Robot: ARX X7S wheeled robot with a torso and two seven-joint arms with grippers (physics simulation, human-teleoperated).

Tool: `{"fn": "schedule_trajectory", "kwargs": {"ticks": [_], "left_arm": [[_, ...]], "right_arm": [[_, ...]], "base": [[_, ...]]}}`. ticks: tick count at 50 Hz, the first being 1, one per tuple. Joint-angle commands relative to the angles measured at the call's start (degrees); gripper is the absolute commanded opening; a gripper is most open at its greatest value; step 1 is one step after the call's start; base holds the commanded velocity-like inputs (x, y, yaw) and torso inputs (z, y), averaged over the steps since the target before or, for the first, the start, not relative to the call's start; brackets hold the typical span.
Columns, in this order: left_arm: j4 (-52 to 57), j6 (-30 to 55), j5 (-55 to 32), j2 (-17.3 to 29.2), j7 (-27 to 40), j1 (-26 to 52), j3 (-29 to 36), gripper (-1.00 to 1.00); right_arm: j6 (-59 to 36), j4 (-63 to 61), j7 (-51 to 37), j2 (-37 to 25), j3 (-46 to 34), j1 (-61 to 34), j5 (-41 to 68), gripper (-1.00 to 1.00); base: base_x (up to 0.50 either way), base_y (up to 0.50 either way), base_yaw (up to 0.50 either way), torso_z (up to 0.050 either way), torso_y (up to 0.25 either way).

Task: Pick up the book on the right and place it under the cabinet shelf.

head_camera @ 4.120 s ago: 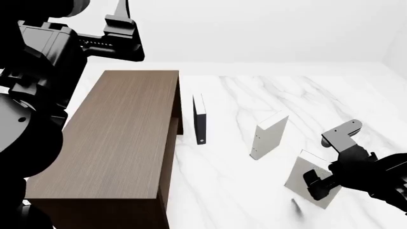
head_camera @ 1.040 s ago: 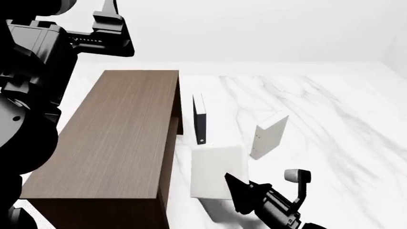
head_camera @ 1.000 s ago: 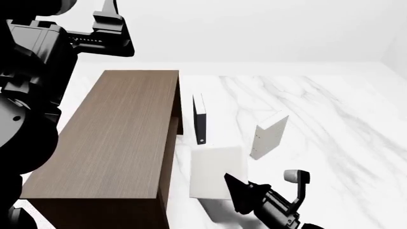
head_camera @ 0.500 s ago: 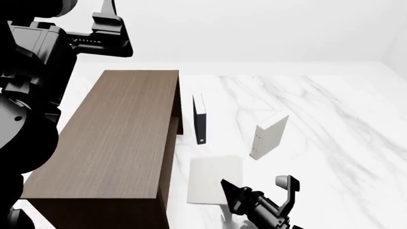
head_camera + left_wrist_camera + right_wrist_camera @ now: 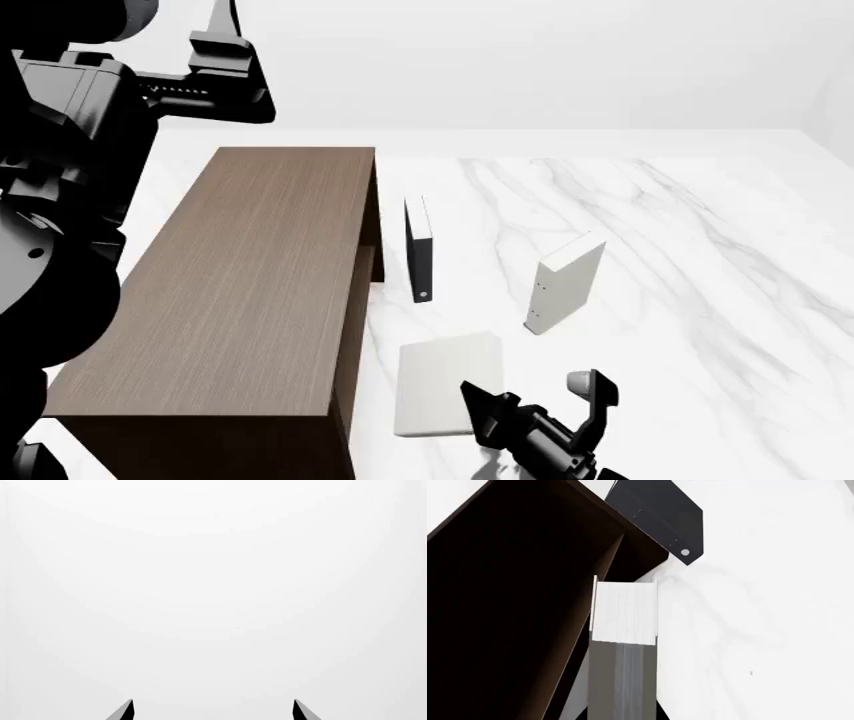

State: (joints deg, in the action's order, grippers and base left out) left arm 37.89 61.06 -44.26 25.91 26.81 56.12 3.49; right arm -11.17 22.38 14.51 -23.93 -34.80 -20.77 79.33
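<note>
Book position: the pale grey-white book (image 5: 449, 385) is being held flat, broad cover facing up, just beside the open front of the cabinet (image 5: 240, 290), low over the marble tabletop (image 5: 694, 260). In the head view it appears level with, or just above, the surface; whether it is touching cannot be told.

Right gripper: the right gripper (image 5: 487, 415) is gripping the book at its near edge. In the right wrist view the book's page block (image 5: 624, 612) is running straight out from between the jaws, so they are closing on its thickness, narrow gap, book in hand.

Left gripper: the left gripper (image 5: 213, 711) is showing two fingertips standing well apart over blank white; it is holding nothing and is raised at the far left, away from the work.

Shelf: the cabinet shelf (image 5: 597, 567) is showing as a dark board edge inside the cabinet, with the dark cavity beside it.

Other books: the black book (image 5: 419, 250) and the dotted-spine white book (image 5: 562, 283) are standing upright, apart from the held book.

Handling judgement: the book is looking stiff, thin and probably light, with a smooth cover likely to slip. Gripped at one edge, the free end is likely to sag or pivot.

Grip judgement: a hold at mid-edge across the thickness, as now, is suiting a flat slide into the cavity.
</note>
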Motion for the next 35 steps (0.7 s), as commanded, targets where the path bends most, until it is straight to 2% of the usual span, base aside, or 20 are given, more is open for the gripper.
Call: {"fn": "schedule_trajectory", "kwargs": {"ticks": [1,22,35], "left_arm": [[-0.1,-0.6,0.0,0.2,0.0,-0.6,0.0,1.00],[-0.3,-1.2,-0.2,0.6,0.2,-1.1,0.2,1.00],[-0.4,-1.3,-0.6,0.8,0.4,-0.9,0.1,1.00]], "right_arm": [[0.3,6.1,2.6,2.9,-0.6,-2.6,-1.5,-1.00],[1.4,22.0,6.8,9.1,-3.1,-8.2,-5.1,-1.00],[0.8,26.0,6.3,10.2,-4.3,-8.9,-6.2,-1.00]], "base": [[0.00,0.00,0.00,0.000,0.000],[0.00,0.00,0.00,0.000,0.000],[0.00,0.00,0.00,0.000,0.000]]}}
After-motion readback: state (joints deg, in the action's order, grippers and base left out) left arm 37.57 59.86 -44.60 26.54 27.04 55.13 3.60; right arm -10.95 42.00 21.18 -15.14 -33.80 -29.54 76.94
